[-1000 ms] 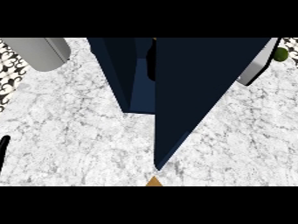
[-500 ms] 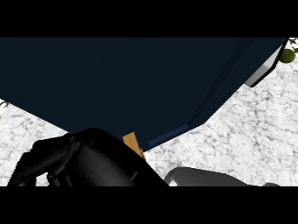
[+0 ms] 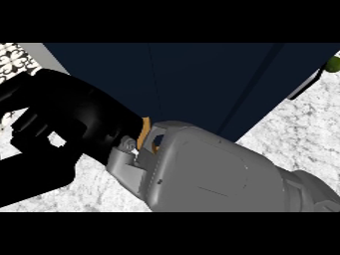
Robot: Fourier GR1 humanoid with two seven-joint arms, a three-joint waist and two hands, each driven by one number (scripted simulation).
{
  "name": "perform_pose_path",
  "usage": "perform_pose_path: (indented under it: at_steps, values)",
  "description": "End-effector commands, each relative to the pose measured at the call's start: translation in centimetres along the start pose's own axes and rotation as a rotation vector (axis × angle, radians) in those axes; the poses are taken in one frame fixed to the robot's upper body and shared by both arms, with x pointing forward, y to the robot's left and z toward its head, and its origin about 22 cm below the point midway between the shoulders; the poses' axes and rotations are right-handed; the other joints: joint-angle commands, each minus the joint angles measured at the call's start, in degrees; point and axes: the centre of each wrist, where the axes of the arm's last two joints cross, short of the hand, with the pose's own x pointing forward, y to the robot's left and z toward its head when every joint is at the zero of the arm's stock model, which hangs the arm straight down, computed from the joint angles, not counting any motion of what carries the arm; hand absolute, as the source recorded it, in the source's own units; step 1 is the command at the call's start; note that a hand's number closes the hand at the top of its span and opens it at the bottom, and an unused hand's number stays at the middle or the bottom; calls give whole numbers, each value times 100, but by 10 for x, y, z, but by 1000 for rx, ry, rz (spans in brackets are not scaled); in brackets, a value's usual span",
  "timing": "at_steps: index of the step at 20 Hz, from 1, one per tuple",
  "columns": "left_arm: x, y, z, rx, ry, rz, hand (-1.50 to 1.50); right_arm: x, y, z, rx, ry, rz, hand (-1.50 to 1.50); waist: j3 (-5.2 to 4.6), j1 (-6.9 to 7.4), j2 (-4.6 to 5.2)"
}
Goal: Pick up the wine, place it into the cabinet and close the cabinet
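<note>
Fingers [image 3: 25,124] of the right hand [image 3: 77,112] read as one dark mass; whether they are spread or curled I cannot tell, and nothing shows in them. One navy cabinet [image 3: 202,84] stands just beyond them, its front looking nearly shut. No wine shows anywhere. It is probably inside already, leaving only the closing push. One small green thing [image 3: 335,63] sits well apart to their right, near the edge of the marble tabletop [image 3: 305,134].

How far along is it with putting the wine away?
No wine shows on the counter, so it is probably already inside. The right hand is up against the dark cabinet, seemingly on the door. Whether it is fully shut cannot be told.
</note>
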Motion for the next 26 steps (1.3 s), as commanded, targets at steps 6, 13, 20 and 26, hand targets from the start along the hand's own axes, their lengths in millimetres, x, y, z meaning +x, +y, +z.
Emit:
perform_pose_path:
  at_steps: [6, 13, 20, 26]
  values:
    - [5, 18, 2, 33, 4, -25, -150, -9, -53, -44, 104, 97, -172, 150, 8, -190, -44]
    - [22, 27, -8, 57, -18, -39, -150, -48, -119, -47, -126, 0, -93, 150, 14, -283, -12]
    - [22, 23, -9, -3, -1, 1, -150, -67, -167, -18, -265, -14, -104, 150, 12, -368, 44]
    - [24, 13, -15, -29, -5, 48, -150, -70, -183, -7, -321, -58, -111, 150, 12, -477, 90]
